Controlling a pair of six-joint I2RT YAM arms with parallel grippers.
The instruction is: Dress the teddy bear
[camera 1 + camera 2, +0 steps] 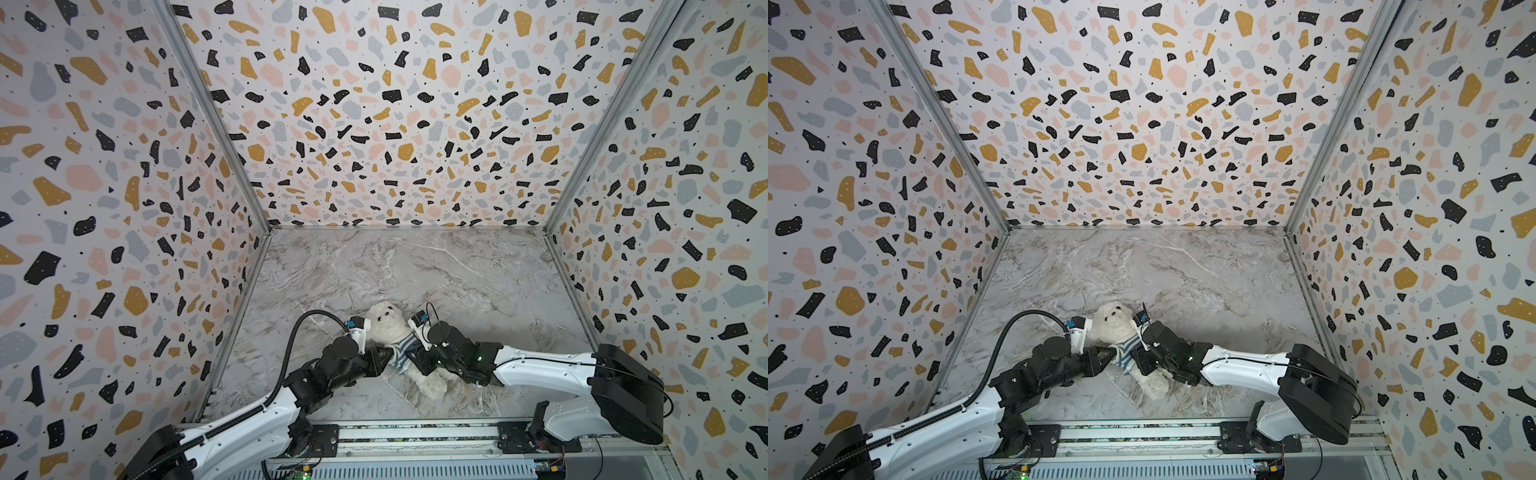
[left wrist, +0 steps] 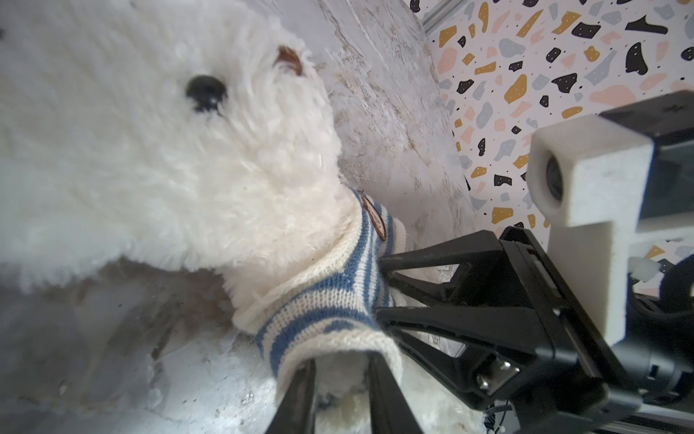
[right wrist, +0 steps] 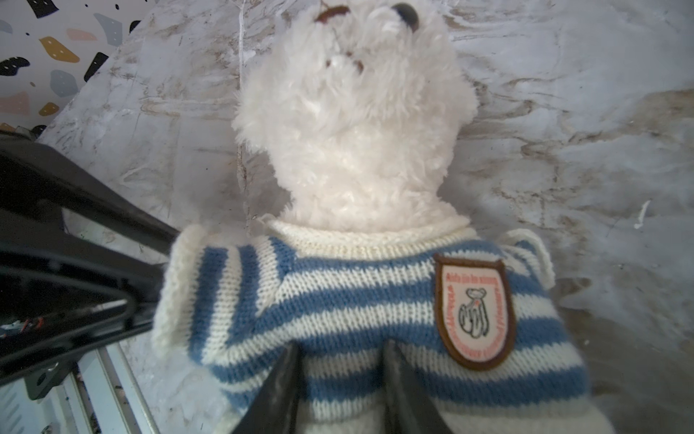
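Observation:
The teddy bear (image 1: 388,322) (image 1: 1113,322) lies on its back on the marble table, head toward the far wall, in both top views. A blue-and-white striped shirt (image 1: 404,349) (image 3: 338,300) with a badge (image 3: 473,312) covers its chest, neck through the collar. My left gripper (image 2: 340,360) has both fingers inside a sleeve opening of the shirt (image 2: 319,300), apart, with white fur between them. My right gripper (image 3: 342,345) presses into the shirt's front and pinches a bulge of striped knit. In the left wrist view the right gripper (image 2: 381,289) meets the shirt's side.
The marble table (image 1: 415,270) stretches bare behind the bear up to the terrazzo-patterned walls (image 1: 395,124) on three sides. A metal rail (image 1: 415,432) carrying both arm bases runs along the front edge. The bear's leg (image 1: 432,386) points toward that rail.

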